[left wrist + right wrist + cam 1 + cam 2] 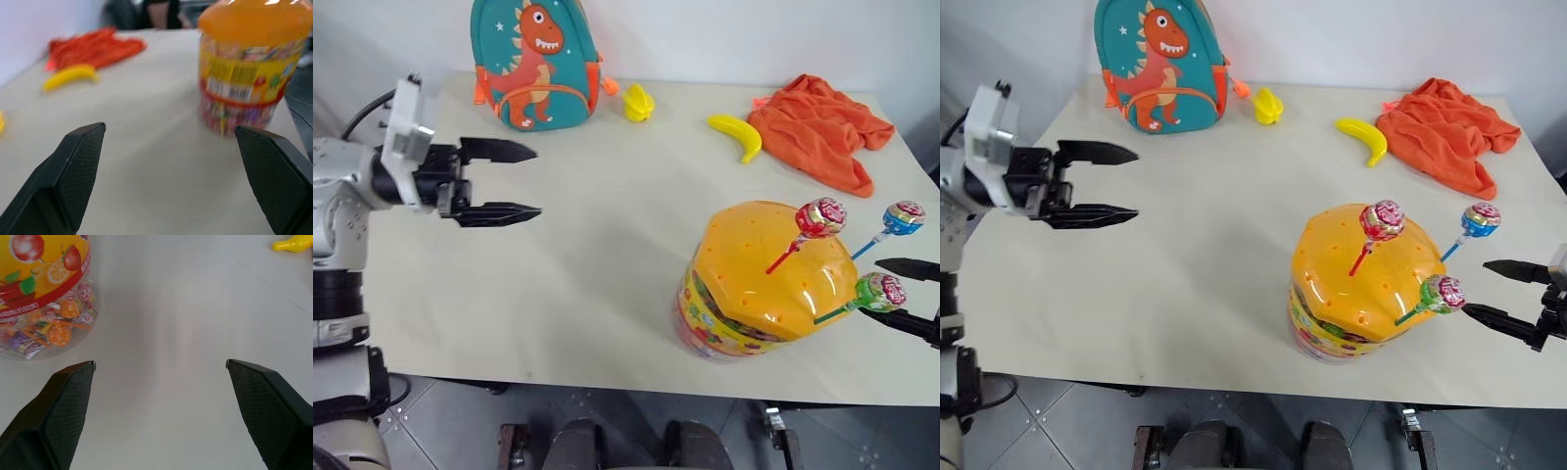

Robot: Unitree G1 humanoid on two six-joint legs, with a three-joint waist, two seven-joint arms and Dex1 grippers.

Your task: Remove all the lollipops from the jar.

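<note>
Nearest you, the jar (759, 284) sits at the table's (607, 264) front right, three lollipops (819, 217) standing in its orange lid. Your right gripper (1513, 294) hangs just beside the green one, fingers apart, empty. Your left gripper (509, 180) hovers far left, also spread, empty.

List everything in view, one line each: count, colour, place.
lollipops: three, pink, blue and green wrappers, stuck in the jar's lid
jar: one, clear with orange domed lid, near right of table
table: one, beige
backpack: one, teal with orange dinosaur, far left
banana toy: one, yellow, far side beside cloth
small toy: one, yellow, next to backpack
cloth: one, orange, far right
left pincer: black, open, above table's left
right pincer: black, open, beside green lollipop
</note>
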